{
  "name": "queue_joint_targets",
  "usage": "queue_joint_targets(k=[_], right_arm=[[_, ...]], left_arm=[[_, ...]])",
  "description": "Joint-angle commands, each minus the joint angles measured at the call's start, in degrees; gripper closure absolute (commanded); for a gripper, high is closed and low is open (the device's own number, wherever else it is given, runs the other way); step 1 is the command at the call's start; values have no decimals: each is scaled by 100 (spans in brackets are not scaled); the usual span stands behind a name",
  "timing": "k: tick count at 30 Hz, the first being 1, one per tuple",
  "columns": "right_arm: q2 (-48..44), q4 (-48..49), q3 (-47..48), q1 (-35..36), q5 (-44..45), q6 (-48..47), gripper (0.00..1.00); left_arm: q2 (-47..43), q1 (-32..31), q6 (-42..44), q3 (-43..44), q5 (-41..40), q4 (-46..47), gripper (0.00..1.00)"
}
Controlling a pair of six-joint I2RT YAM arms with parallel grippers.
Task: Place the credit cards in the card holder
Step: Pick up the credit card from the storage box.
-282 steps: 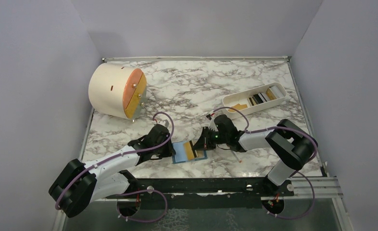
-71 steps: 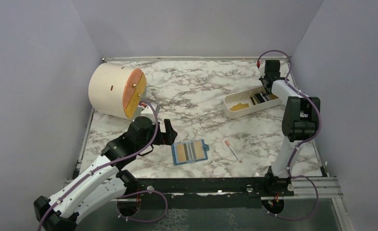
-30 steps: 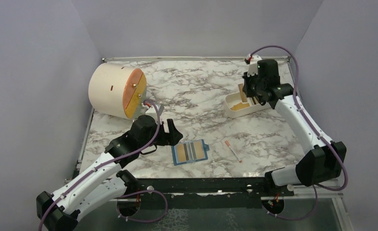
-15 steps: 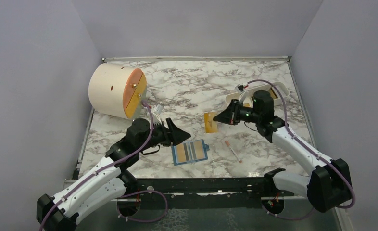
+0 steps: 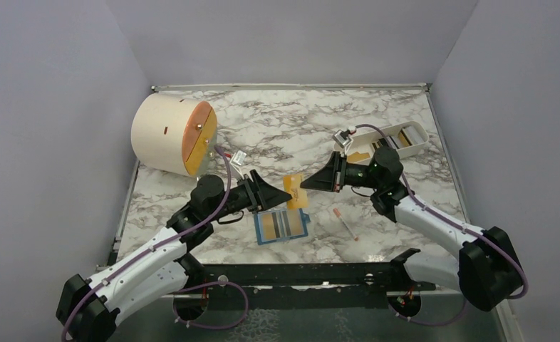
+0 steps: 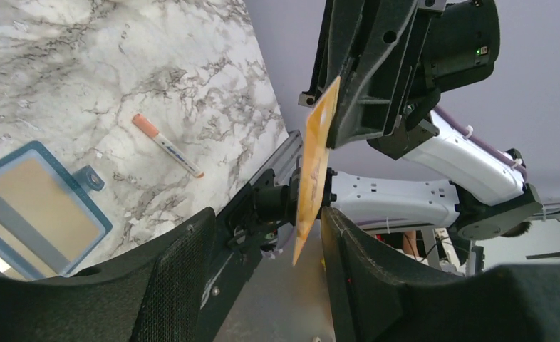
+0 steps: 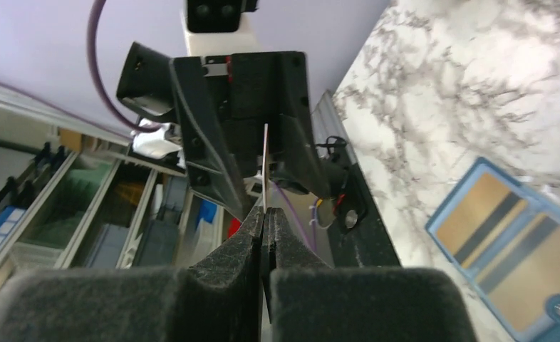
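Credit cards [image 5: 270, 226] of gold-yellow striped plastic: two sit inside the open teal-blue folding card holder [image 6: 90, 178]. Just above it, the right gripper [image 7: 264, 217] pinches a third gold card [image 6: 314, 164] between the left gripper's [image 5: 286, 194] spread jaws. More lie in the white oblong tray [image 5: 421, 142] well beyond the holder.

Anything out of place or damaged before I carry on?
Nothing is spilled or damaged. One stray: a thin white pen-like stick with an orange-red tip lies loose on the marble tabletop beside the open teal-blue card holder. The gold-yellow plastic card hangs mid-air, pinched by the right end effector.
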Motion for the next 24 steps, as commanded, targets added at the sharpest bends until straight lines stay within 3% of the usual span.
queue_joint_targets(k=[1,4,6,8,9,12,16,21,24], right_arm=[[269,974,86,254,-150,608,99],[363,1070,32,288,-111,621,99],[437,1057,7,286,-122,553,99],[508,937,16,289,-145,394,99],[546,911,7,293,-138,327,99],[597,898,-20,294,-87,209,96],[609,434,54,291,70,-137,84],[512,-895,325,289,587,-1010,63],[441,-1693,552,292,1024,-1720,55]], left_arm=[[100,-3,-228,-30,354,661,44],[11,-3,-224,-43,165,661,55],[-23,-4,-227,-74,65,636,71],[-24,-3,-197,-102,-50,457,96],[-16,-3,-170,-110,-104,352,100],[-24,-3,-87,-195,-154,268,100],[-57,-4,269,-110,-325,-190,100],[-199,-3,487,-96,-564,-800,100],[-329,5,473,-158,-765,-1174,100]])
